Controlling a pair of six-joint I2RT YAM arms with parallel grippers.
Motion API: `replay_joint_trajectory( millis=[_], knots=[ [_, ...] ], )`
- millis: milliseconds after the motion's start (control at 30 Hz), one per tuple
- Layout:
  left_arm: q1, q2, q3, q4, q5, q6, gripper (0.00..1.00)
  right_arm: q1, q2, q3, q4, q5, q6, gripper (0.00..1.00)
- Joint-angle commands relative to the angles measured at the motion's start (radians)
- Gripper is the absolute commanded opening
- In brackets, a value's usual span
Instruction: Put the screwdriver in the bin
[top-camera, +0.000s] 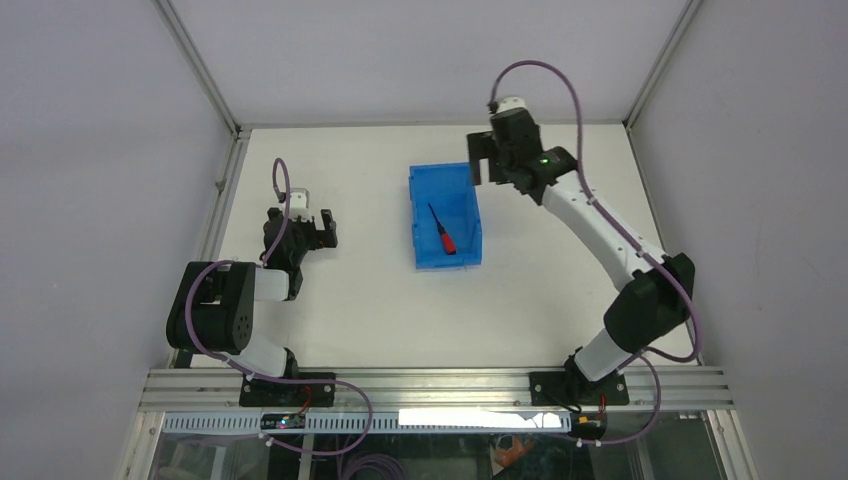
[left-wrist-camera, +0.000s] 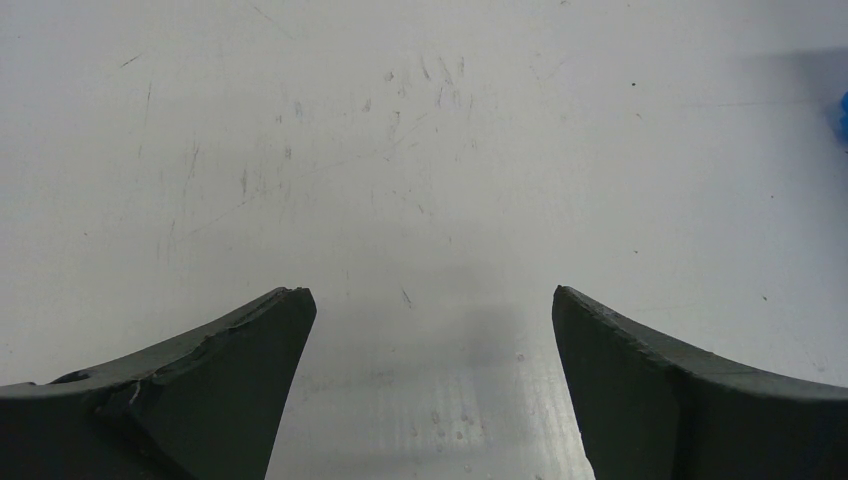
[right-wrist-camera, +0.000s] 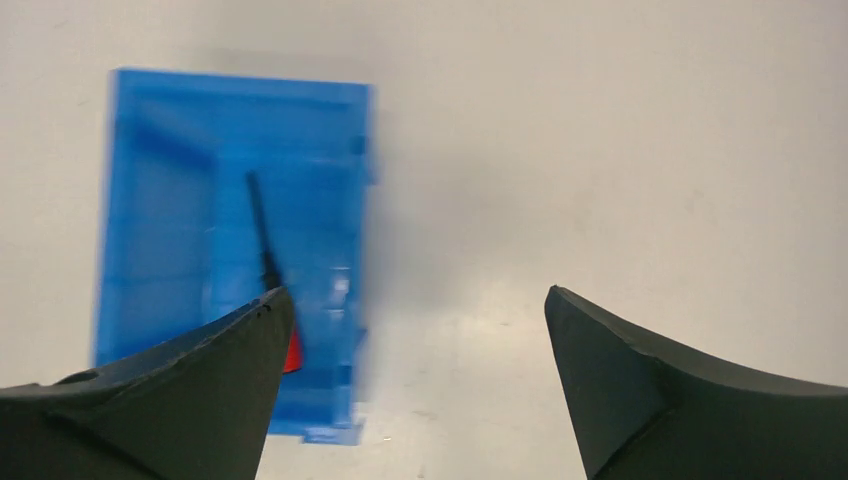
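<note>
So here's what we're looking at: the screwdriver (top-camera: 442, 230) is lying flat inside the bin (top-camera: 415, 215), on its floor. The red handle sits toward the end nearest the arm bases and the black shaft angles up toward the far left. The bin itself is out on the white table (top-camera: 380, 300), roughly in the middle, between the two arms.

The right gripper (top-camera: 488, 165) hangs above the table just beside the bin's far right corner. In the wrist view we can see its fingers (right-wrist-camera: 190, 390) spread wide with nothing between them. That view is a bit blurry, but the blue bin shows off to the left, and one finger covers most of the red handle.

The left gripper (top-camera: 322, 228) is parked well apart from the bin on the left side. Its jaws are spread too and there's only scuffed tabletop between them, with a sliver of blue at the right edge of its wrist view
</note>
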Motion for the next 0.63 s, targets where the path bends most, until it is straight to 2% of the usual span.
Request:
replay_joint_trajectory(
  millis=[0, 133, 233, 600],
  knots=[
    [-0.003, -0.029, 0.0, 0.029, 0.008, -0.019, 0.99, -0.219, -0.121, -0.086, -0.057, -0.017, 0.007, 0.99],
    [-0.003, -0.029, 0.0, 0.029, 0.009, -0.019, 0.99, -0.435, -0.187, -0.165, -0.052, -0.13, 0.014, 0.99],
    [-0.003, -0.03, 0.0, 0.029, 0.009, -0.019, 0.99, -0.534, -0.213, -0.207, -0.046, -0.157, 0.031, 0.99],
    [-0.003, -0.029, 0.0, 0.029, 0.008, -0.019, 0.99, -0.564, -0.316, -0.354, 0.037, -0.12, 0.065, 0.99]
  ],
)
